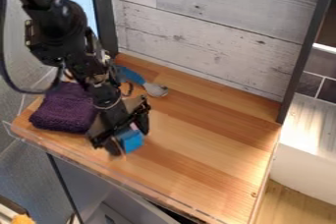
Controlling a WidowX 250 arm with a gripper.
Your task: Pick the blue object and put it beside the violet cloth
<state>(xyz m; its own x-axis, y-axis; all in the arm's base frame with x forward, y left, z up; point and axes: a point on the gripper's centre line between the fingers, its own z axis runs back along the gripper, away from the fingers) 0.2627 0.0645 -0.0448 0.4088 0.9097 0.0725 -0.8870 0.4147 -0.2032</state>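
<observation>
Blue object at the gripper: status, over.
Gripper at blue object, grip unconfirmed. Violet cloth nearby, left in view. Blue-handled utensil farther back, looks out of the way.

Robot setup, wooden counter (193, 152) against plank-patterned backboard (210, 26).

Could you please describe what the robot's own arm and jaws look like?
The arm is black and chunky, built from jointed segments with small metallic-looking details around its lower joints. A thin dark cable loops beside it, and a pale, ring-like band circles the section above the dark, angular jaws.
</observation>
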